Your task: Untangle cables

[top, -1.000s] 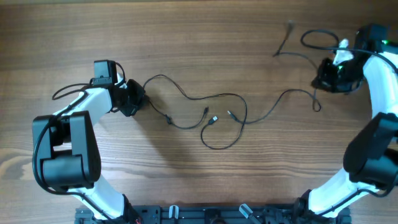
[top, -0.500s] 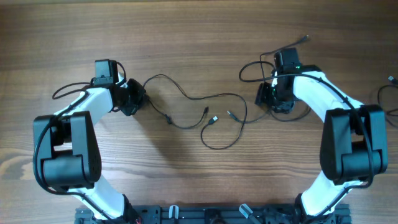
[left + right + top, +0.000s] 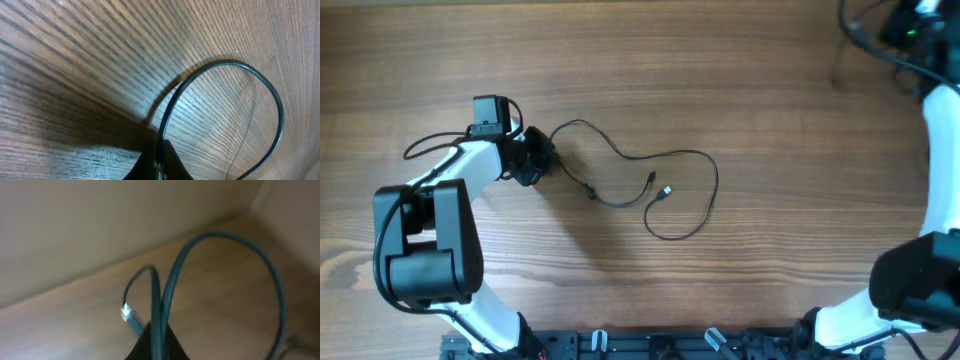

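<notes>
Left of centre in the overhead view, the left gripper (image 3: 545, 160) is pinched fully closed on an end of the cables (image 3: 672, 153) that curl loosely across the middle of the table (image 3: 620, 60). Far in the upper right corner, the right gripper (image 3: 157, 342), equally closed, holds a separate cable (image 3: 223, 234) aloft, plug (image 3: 127, 313) dangling. Released there, that strand might slide off the table's edge or drop back across the others; any left-hand tug would likely just drag the loose cable along.

obstacle: cable (image 3: 670, 153) looped mid-table | free: open table (image 3: 800, 230) right of it
</notes>
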